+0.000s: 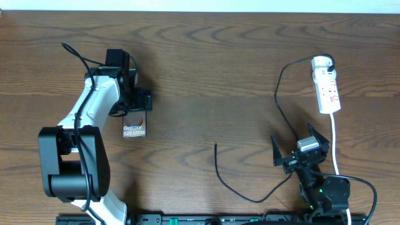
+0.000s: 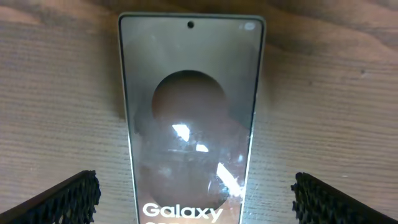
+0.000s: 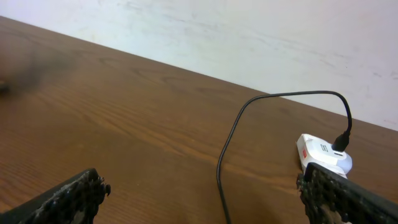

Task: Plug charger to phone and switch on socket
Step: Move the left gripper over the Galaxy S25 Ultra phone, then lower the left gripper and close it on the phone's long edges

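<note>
- Left fingers [image 2: 68,196] sat nearest in the left wrist view, spread wide on either side of the phone [image 2: 189,112] and gripping nothing. They did not touch its edges.
- Flat on the counter [image 2: 50,93] at the left lay the phone, face up under the left wrist. Its "Galaxy" lettering was toward the near edge, and no cable was visibly attached to it.
- Right fingers [image 3: 68,199] also stood wide apart and empty, well above the counter at the near right.
- Loose on bare wood between the two arms lay the plug tip [image 1: 215,146] of the charger cable [image 1: 279,94], well apart from the phone and from both pairs of fingers.
- From that tip the cable curved toward the near edge, passed by the right fingers and ran to the far right.
- At the far right the white plug head [image 1: 322,62] sat in the far end of the power strip [image 1: 329,92], whose thick white cord [image 1: 334,144] trailed back toward the right arm.
- Judged from this, only the strip end of the charger looked to be in place.
- Left to do were picking up the tip, bringing it to the phone's port and pushing it in, with the phone probably steadied by the left fingers.
- The strip's switch also remained to be dealt with; its red marks were too small to show on or off.
</note>
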